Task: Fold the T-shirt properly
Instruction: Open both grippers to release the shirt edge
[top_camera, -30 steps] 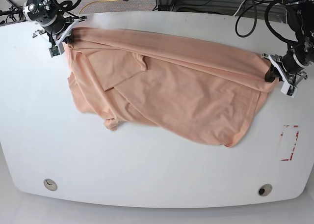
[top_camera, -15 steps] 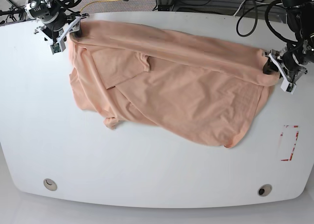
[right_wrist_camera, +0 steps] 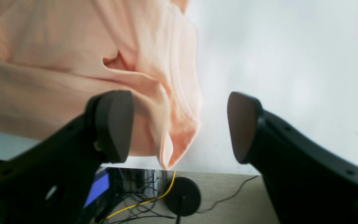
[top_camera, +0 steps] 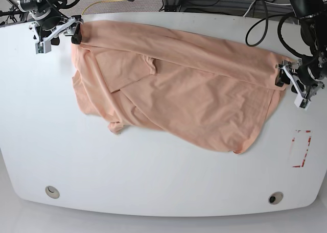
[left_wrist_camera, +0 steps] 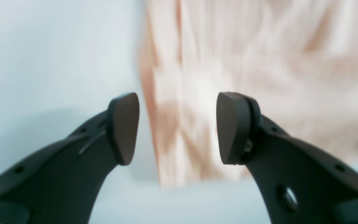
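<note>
White table [top_camera: 153, 182] | T-shirt [top_camera: 173, 90] spread between grippers | left gripper [top_camera: 290, 88], right gripper [top_camera: 57, 35] wide, empty

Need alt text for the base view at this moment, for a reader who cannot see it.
A peach-pink T-shirt lies rumpled and partly folded across a white table, seen from above. The right gripper at the shirt's far-left corner and the left gripper at its right edge both stand open, holding no cloth. A red-outlined rectangle marks the table near the right edge.
</note>
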Robot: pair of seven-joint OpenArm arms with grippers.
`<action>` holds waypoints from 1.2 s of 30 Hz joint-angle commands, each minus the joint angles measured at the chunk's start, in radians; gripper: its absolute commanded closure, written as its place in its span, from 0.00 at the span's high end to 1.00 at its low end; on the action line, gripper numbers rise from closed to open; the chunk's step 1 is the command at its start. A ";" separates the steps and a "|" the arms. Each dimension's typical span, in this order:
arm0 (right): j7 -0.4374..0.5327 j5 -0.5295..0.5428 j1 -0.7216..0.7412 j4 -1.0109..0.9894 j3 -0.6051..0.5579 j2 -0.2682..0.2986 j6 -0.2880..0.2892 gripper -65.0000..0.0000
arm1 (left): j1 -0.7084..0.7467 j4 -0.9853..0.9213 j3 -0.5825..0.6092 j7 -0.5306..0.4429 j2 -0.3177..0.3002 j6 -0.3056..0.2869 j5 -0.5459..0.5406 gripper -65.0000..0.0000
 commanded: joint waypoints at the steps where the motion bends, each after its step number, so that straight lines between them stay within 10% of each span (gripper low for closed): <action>1: -0.010 0.100 0.006 0.014 0.008 0.017 0.002 0.69 | -0.001 0.055 -0.008 -0.015 -0.001 -0.001 -0.017 0.56; 13: -0.061 0.137 0.148 -0.112 -0.004 0.042 0.002 0.68 | 0.025 -0.092 -0.003 -0.072 0.079 0.002 0.103 0.56; 36: -0.016 0.135 0.576 -0.697 -0.240 0.305 0.002 0.68 | 0.310 -0.083 -0.168 -0.090 0.121 -0.003 0.155 0.56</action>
